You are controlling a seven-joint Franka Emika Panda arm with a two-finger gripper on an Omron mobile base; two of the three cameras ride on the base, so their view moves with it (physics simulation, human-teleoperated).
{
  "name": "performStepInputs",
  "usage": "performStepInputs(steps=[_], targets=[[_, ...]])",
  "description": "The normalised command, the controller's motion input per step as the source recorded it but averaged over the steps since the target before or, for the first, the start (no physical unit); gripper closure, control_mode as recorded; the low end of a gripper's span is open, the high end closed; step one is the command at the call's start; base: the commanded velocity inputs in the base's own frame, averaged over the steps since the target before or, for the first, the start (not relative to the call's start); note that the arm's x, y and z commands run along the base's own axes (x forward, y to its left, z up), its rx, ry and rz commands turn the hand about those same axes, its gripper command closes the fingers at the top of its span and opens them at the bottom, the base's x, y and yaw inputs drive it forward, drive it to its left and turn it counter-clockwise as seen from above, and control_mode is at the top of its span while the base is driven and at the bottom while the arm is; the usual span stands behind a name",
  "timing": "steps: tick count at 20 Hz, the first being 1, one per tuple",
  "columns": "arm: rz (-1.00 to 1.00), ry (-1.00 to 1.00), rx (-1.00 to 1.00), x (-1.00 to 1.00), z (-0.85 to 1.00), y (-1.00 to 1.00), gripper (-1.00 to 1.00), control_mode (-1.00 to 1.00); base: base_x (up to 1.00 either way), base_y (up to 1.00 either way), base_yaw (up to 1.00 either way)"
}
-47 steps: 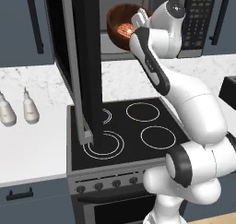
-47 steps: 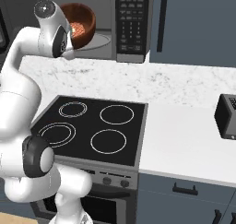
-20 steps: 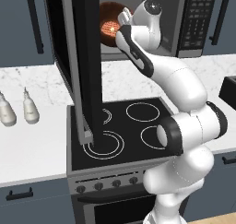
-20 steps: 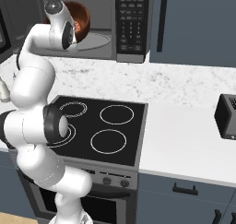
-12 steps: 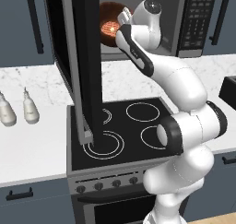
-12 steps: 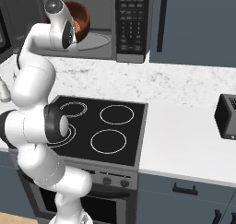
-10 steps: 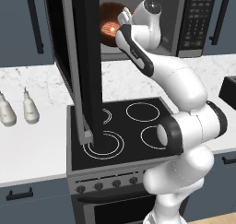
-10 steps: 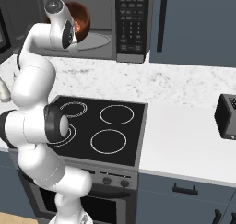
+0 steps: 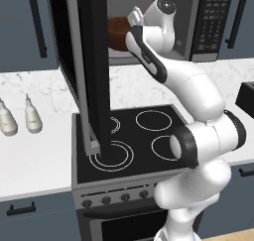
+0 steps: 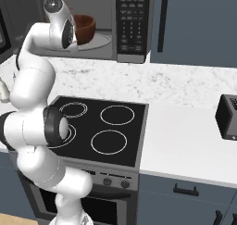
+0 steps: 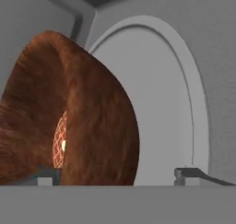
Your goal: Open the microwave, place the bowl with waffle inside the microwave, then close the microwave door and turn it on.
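Black glass of the stove [image 10: 99,127] lies nearest, with the marble desk [image 10: 185,140] at its 3 o'clock. Beyond it the arm reaches up into the microwave [image 10: 104,22], whose door [image 9: 92,71] stands swung fully outward at 9 o'clock of the opening.

In the hand view, the pincer [image 11: 117,174] is released: its two dark fingertips [image 11: 186,173] stand wide apart, one on either side of the bowl wall. The bowl [image 11: 69,112] sits inside the cavity on the round turntable [image 11: 161,103], with the waffle [image 11: 59,142] visible in its bottom. Whether a fingertip touches the rim cannot be told.

Step in hand, by judgement: withdrawal after placement.

1. Keep the pincer fully spread until both fingertips clear the rim.
2. Retract straight out along the approach line. A sideways drift would likely tip or drag the bowl.
3. Keep the wrist below the cavity ceiling and away from the keypad [image 10: 132,15] at 3 o'clock.
4. Confirm the bowl rests wholly on the turntable and clear of the door sweep before closing.

Closing and starting are not yet done.
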Motion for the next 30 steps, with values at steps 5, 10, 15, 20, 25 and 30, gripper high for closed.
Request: performStepInputs(steps=[5, 10, 15, 20, 25, 30], targets=[[0.00, -0.17, -0.11, -0.95, 0.23, 0.02, -1.00, -1.00, 0.00, 0.00, 0.00], [0.00, -0.13, -0.16, -1.00, -0.17, 0.02, -1.00, -1.00, 0.00, 0.00, 0.00], [0.08, -0.02, -0.11, -1.00, -0.12, -0.06, -1.00, -1.00, 0.00, 0.00, 0.00], [0.13, 0.00, -0.21, -0.83, -0.27, 0.01, -1.00, -1.00, 0.00, 0.00, 0.00], [0.12, -0.02, -0.29, -0.30, -0.58, 0.03, -1.00, -1.00, 0.00, 0.00, 0.00], [0.09, 0.00, -0.29, -0.08, -0.53, 0.32, -1.00, -1.00, 0.00, 0.00, 0.00]])
